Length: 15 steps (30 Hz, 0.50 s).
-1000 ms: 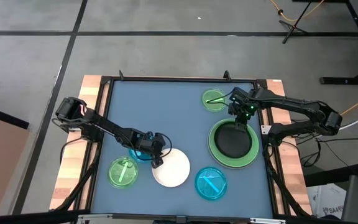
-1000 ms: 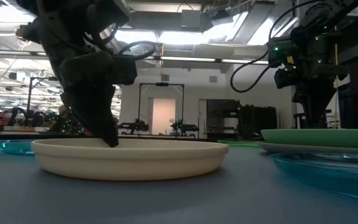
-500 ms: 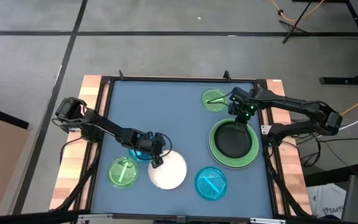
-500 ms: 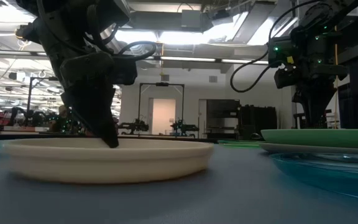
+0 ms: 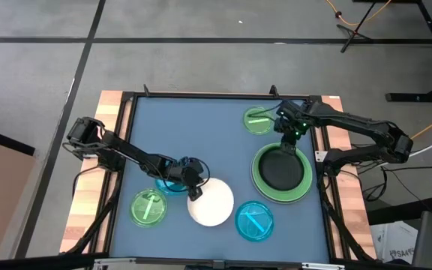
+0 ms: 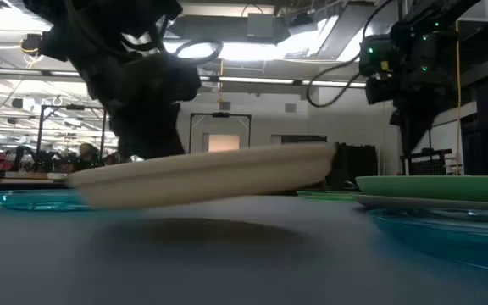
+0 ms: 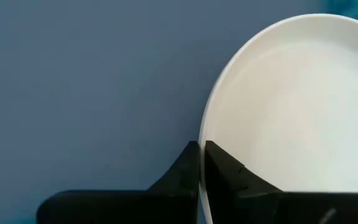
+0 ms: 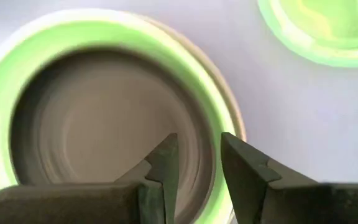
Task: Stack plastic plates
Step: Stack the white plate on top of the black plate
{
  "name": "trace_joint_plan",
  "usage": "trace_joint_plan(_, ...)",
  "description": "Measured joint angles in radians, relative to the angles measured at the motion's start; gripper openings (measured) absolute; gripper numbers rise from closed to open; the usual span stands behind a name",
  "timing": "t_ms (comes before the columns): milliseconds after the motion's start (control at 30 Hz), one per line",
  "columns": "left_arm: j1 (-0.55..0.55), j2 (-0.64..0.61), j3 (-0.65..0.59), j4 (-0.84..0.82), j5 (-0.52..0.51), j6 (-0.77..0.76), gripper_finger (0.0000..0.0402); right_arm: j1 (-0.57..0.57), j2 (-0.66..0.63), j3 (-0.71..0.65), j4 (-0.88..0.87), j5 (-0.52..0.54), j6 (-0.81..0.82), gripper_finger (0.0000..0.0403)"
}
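Blue tabletop (image 5: 201, 127): white plate (image 5: 211, 203) now off the surface, tilted, left end effector (image 5: 194, 190) clamped on its rim.
Lift done; next is the black-on-green stack (image 5: 281, 172). Right end effector (image 5: 285, 137) slightly open, empty, above the stack's far rim.

Overhead, table-level and two wrist cameras share the table (image 5: 201, 142).

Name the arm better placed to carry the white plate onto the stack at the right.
Left. Its gripper is shut on the white plate, whose rim is already lifted off the table. The right gripper hangs open and empty over the black plate.
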Motion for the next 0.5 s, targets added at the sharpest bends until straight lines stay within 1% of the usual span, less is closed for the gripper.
trace_joint_plan(133,0.034,0.000,0.000,0.054,-0.064,0.000,0.0002,0.000,0.000,0.022,0.082,-0.012,0.112,0.0110)
trace_joint_plan(300,0.092,0.000,0.000,0.082,-0.156,0.000,0.0002,0.001,0.000,0.023,0.226,-0.069,0.277,0.0110)
trace_joint_plan(500,0.177,0.000,0.000,0.120,-0.228,0.000,0.0001,0.001,0.000,0.023,0.397,-0.094,0.398,0.0110)
